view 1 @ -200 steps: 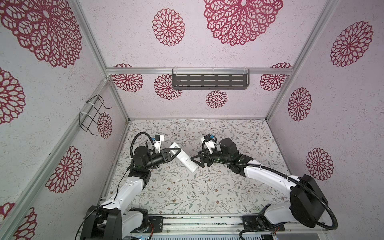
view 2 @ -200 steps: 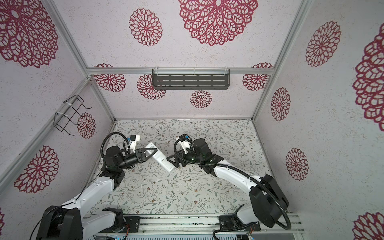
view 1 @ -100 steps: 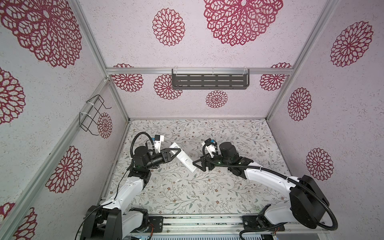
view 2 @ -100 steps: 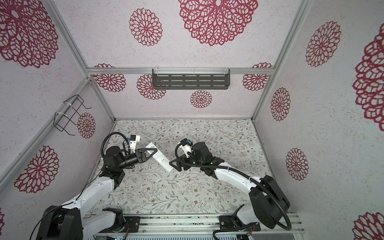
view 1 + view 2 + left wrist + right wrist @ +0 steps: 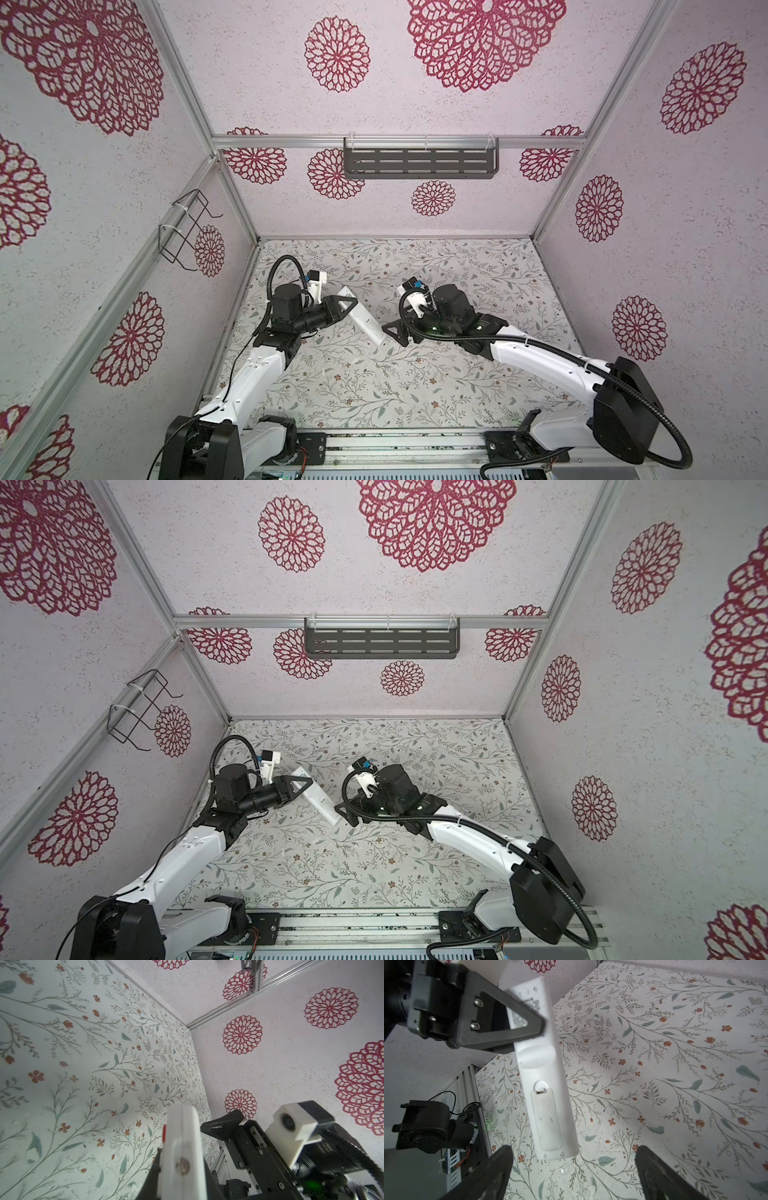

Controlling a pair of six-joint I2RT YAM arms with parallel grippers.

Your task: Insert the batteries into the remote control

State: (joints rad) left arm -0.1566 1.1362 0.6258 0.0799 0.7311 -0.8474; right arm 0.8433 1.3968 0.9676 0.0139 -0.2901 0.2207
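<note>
The remote control (image 5: 365, 321) sits left of centre over the floral desk (image 5: 457, 374), and in both top views its long axis runs on a diagonal: one end points to the far left, the free end to the near right (image 5: 320, 798). It is turned back-side up. The right wrist view shows that back plainly: the printed sticker (image 5: 519, 1018) at the gripped end, a smooth hollow below it, and the battery cover (image 5: 548, 1120) seated in its recess near the free end.

The left pincer (image 5: 347, 305) is clamped on the remote's far-left end, one dark triangular finger (image 5: 500, 1022) pressed flat over the sticker — a firm grip. From the left wrist view the remote (image 5: 182, 1147) is seen edge-on, with a red button (image 5: 164, 1133) on its side facing the desk. The gripped end is raised; whether the free end touches the desk I cannot tell.

Now the right pincer (image 5: 574, 1152) — jaws spread wide, holding nothing. Its two dark fingers (image 5: 654, 1167) stand well apart on either side of the remote's free end, and no contact with the remote shows. In both top views it sits just beside that near-right end (image 5: 347, 812), facing the left pincer along the remote's length.
</note>
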